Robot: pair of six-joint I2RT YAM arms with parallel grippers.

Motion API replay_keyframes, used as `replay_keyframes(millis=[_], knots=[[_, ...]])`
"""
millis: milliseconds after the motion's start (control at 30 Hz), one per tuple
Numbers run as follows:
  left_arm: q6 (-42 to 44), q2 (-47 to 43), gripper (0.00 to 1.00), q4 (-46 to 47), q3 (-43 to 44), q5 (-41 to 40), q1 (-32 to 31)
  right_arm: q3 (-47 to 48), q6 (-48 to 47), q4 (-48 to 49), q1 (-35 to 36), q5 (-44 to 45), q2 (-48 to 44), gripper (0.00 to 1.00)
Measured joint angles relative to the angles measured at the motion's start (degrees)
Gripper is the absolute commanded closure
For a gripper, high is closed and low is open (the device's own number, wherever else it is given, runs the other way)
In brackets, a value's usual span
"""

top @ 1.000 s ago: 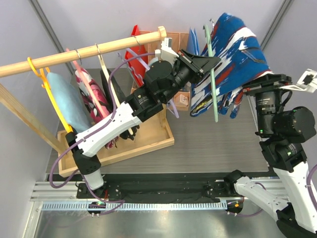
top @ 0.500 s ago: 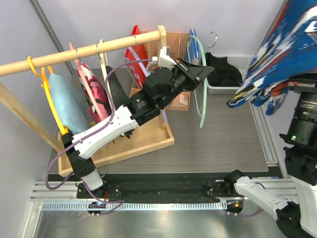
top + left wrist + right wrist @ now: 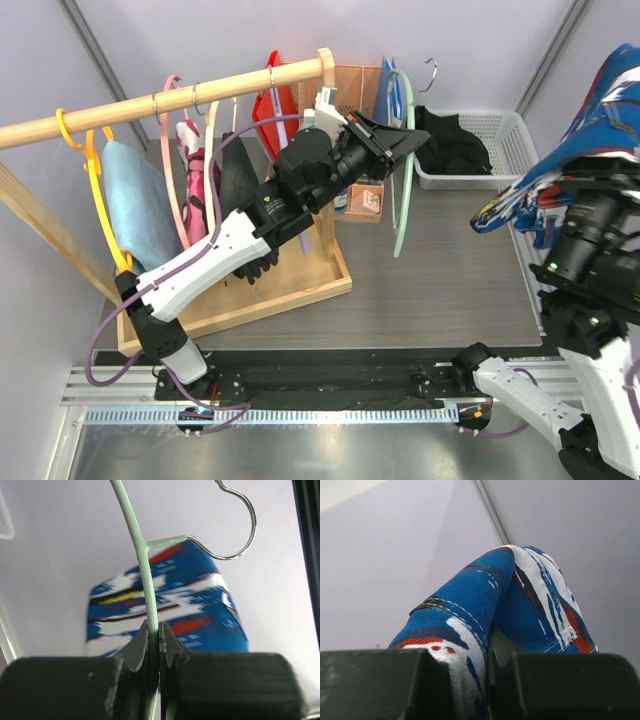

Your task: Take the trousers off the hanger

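Trousers with the blue, white and red print (image 3: 590, 150) hang bunched at the far right of the overhead view. They are up off the table (image 3: 440, 280) and well apart from the pale green hanger (image 3: 403, 200). The right gripper (image 3: 490, 665) is clamped on them: its wrist view shows a fold of the printed cloth pinched between the two dark fingers, with the rest rising above in two humps.

The left gripper (image 3: 159, 640) is closed tight on the hanger's thin green bar, with the metal hook curling up and to the right above it. In the overhead view the left arm reaches up and to the right from its base. It holds the hanger in the air in front of the end of the wooden rail (image 3: 120, 110), with the hanger's long loop hanging down toward the table.

Black trousers (image 3: 455, 145) lie crumpled in the white basket (image 3: 510, 125) at the back of the table. On the rail hang a pink floral garment (image 3: 190, 170) and a light-blue cloth (image 3: 130, 195).
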Motion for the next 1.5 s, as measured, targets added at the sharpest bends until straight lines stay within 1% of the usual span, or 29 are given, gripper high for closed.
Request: replay_keyframes(millis=[100,167,300,367,467,533,667,933,1033,1133,1233,1500], knots=[[-0.15,-0.57,1.00,0.37,0.00,2.43,0.22,-5.49,-5.70,4.11,0.00,2.60,1.68,0.99],[0.57,-1.05,0.99,0.81,0.00,4.50,0.24,-7.56,-9.86,7.48,0.00,3.87,4.68,0.99],[3.98,-1.40,1.00,2.27,0.72,8.33,0.24,-9.11,-17.57,14.47,-1.01,4.46,12.87,0.99],[5.92,-1.40,1.00,2.38,1.79,10.12,0.24,-9.44,-18.97,15.69,-2.60,3.91,16.83,0.99],[7.96,-1.40,1.00,1.38,3.32,12.15,0.24,-9.97,-17.27,14.73,-8.13,2.43,21.57,0.99],[9.49,-1.38,1.00,0.46,4.04,13.57,0.33,-10.12,-13.77,13.07,-12.85,0.48,24.20,0.99],[12.48,-1.07,1.00,-1.18,5.03,16.00,0.50,-10.54,-8.70,12.04,-19.26,-2.36,28.55,0.99],[18.69,0.22,1.00,-4.04,7.45,19.08,0.50,-10.60,-1.60,10.10,-29.42,-7.98,37.00,0.99],[20.02,1.01,1.00,-3.85,8.46,20.57,0.57,-10.60,0.35,10.47,-33.03,-10.43,39.87,0.99],[20.22,1.75,1.00,-2.51,8.74,22.27,0.74,-10.34,1.42,11.67,-34.95,-12.48,43.39,0.99],[19.89,2.67,1.00,-1.14,9.86,23.56,0.98,-6.84,2.36,11.85,-35.19,-14.91,49.90,0.99],[19.19,4.52,1.00,0.83,12.48,25.24,1.31,13.35,5.22,12.07,-34.53,-22.18,72.63,0.99]])
